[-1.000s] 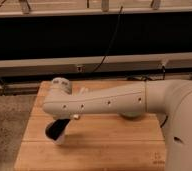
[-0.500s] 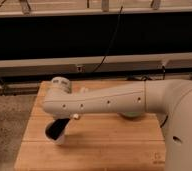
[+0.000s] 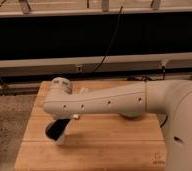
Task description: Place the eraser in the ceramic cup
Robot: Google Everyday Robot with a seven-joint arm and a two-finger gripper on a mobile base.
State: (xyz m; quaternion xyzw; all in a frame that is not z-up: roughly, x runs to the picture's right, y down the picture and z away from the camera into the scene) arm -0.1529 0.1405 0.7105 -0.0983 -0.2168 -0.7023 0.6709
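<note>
My white arm (image 3: 109, 102) reaches from the right across the wooden table (image 3: 104, 145) to its left part. The dark gripper (image 3: 56, 129) hangs down from the wrist over the table's left front area. A whitish object (image 3: 62, 140) shows just under the gripper; I cannot tell whether it is the cup. A grey rounded object (image 3: 131, 116) peeks out below the arm at mid table. A small pale object (image 3: 82, 90) lies behind the arm near the table's far edge; it may be the eraser.
A dark cabinet front with a metal rail (image 3: 94, 62) runs behind the table, with a black cable (image 3: 111, 42) hanging down. Speckled floor (image 3: 6, 130) lies to the left of the table.
</note>
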